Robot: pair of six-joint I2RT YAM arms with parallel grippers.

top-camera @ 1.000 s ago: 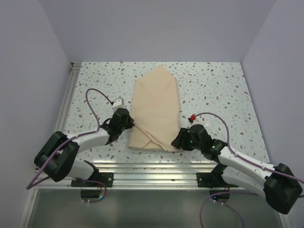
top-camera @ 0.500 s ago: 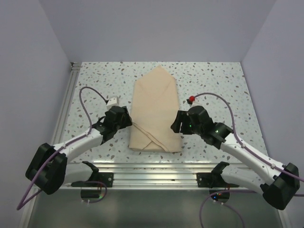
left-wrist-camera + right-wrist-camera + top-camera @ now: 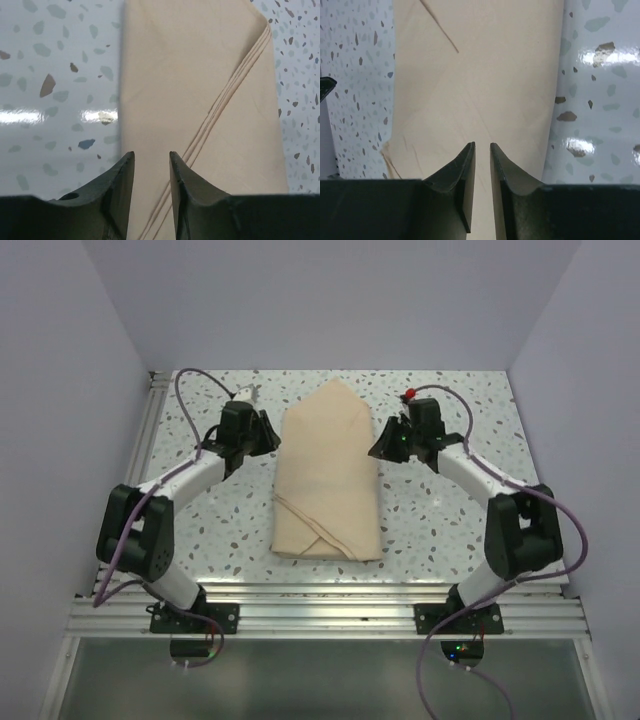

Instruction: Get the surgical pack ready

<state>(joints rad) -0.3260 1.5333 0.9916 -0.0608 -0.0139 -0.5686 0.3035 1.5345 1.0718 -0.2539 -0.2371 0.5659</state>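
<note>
Speckled terrazzo table [image 3: 450, 530], glossy with glare, between plain lavender walls [image 3: 330, 300].

Bright, even overhead light; white glare patches on the glossy table [image 3: 600, 55]; near end effectors softly blurred.

The tan bundle [image 3: 328, 477] hides whatever it wraps; both wrist views crop its ends.
</note>
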